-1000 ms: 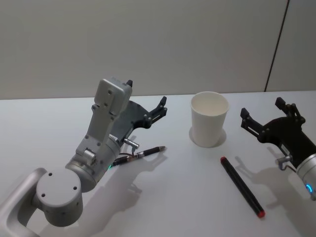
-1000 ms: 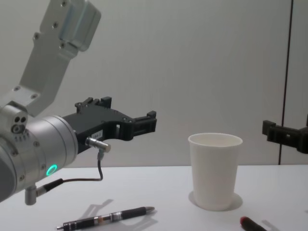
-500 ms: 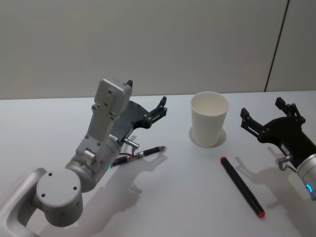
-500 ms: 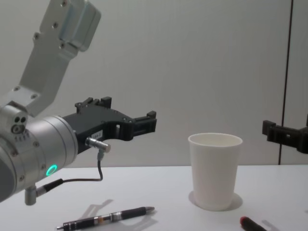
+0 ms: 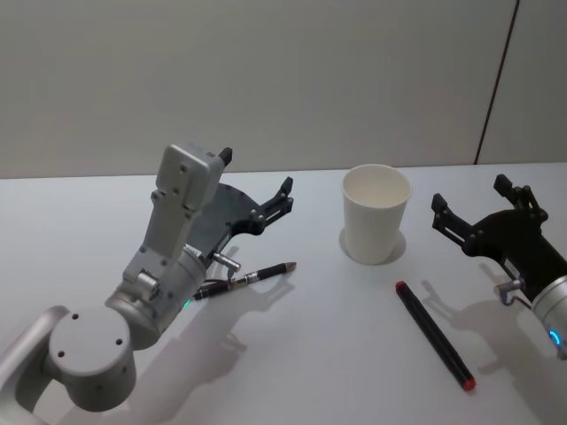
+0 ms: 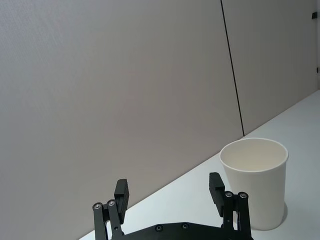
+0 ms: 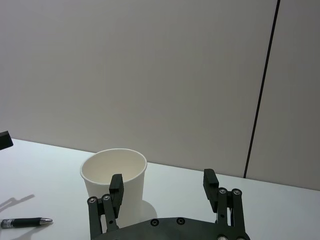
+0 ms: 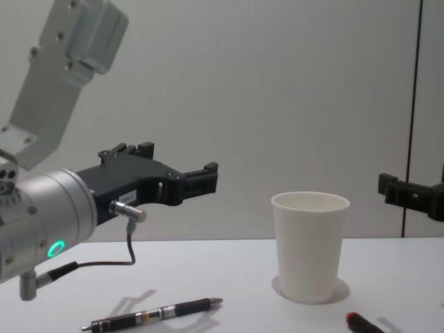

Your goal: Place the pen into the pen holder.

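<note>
Left end effector (image 5: 255, 173) released, fingers spread, raised above worktop (image 5: 310, 363), black pen (image 5: 244, 280) lying flat below it, white pen holder (image 5: 376, 217) upright between both arms, right end effector (image 5: 470, 193) released, red-ended marker (image 5: 432, 334) flat nearby.

White table (image 5: 310, 363) with pen holder (image 5: 376, 215), black pen (image 5: 250, 278), second pen (image 5: 434, 335) (red ends)

The silver-grey metal left arm (image 5: 168, 257) rises from the lower left of the head view, a small green ring (image 8: 54, 248) lit on its wrist. Its black two-fingered left gripper (image 5: 255, 170) sits left of centre, raised, with fingers (image 6: 121, 189) spread wide. The black right gripper (image 5: 469, 193) enters at the right edge, also spread wide, and seemingly hovers rather than rests.
</note>
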You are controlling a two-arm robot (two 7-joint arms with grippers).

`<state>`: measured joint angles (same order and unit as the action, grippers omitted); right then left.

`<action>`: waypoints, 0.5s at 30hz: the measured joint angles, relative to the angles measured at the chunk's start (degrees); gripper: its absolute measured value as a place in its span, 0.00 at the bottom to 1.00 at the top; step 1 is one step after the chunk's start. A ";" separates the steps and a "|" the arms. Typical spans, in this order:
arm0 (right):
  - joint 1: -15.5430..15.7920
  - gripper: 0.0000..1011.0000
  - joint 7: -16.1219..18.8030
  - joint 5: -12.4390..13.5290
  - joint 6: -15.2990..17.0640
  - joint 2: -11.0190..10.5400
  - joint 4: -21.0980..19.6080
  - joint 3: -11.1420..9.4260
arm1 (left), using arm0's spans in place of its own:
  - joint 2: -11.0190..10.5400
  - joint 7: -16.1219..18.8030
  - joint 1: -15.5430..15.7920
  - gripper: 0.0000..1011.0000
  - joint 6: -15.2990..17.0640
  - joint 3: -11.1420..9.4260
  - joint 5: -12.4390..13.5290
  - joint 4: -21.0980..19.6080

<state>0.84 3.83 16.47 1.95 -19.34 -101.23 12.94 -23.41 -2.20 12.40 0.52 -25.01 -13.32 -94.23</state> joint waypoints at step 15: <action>0.00 0.99 0.00 0.00 0.00 0.00 0.00 0.00 | -2.88 -5.29 -1.34 0.99 -1.21 1.72 -2.87 -0.77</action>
<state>0.84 3.82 16.47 1.95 -19.33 -101.23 12.94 -26.29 -7.50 11.06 -0.69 -23.28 -16.20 -95.00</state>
